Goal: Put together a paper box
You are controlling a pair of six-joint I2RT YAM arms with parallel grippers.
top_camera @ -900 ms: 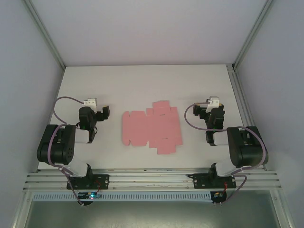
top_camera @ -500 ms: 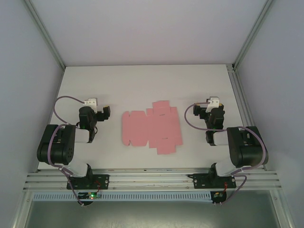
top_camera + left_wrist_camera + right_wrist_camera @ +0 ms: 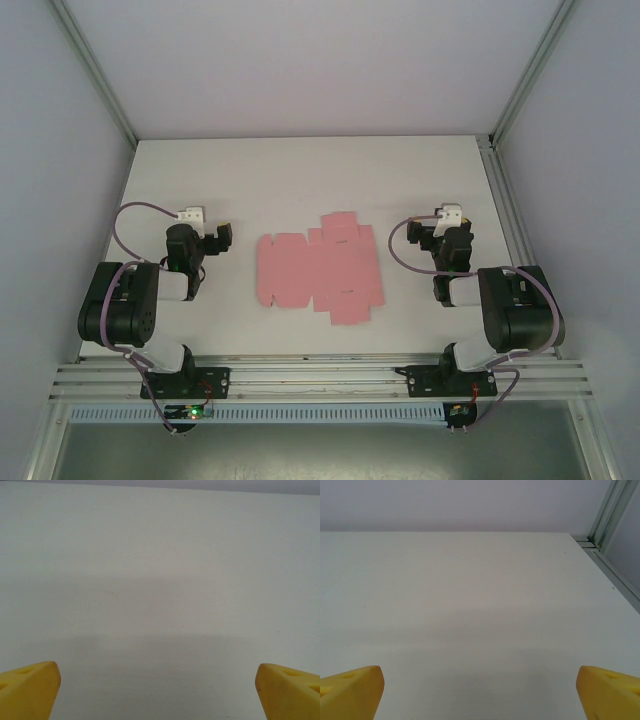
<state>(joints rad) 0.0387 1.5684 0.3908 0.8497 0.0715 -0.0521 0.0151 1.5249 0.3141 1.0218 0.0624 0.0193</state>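
Observation:
The paper box (image 3: 318,270) lies as a flat pink die-cut sheet with flaps in the middle of the white table (image 3: 300,180), between the two arms. My left gripper (image 3: 200,238) rests to the left of the sheet, well apart from it. It is open, and its yellow fingertips (image 3: 30,687) stand wide apart over bare table. My right gripper (image 3: 442,234) sits to the right of the sheet, also apart from it. Its yellow fingertips (image 3: 352,687) are spread with nothing between them.
Grey walls close in the table at the back and on both sides. A metal frame rail (image 3: 510,220) runs along the right edge, and its far corner (image 3: 600,535) appears in the right wrist view. Bare table lies beyond the sheet.

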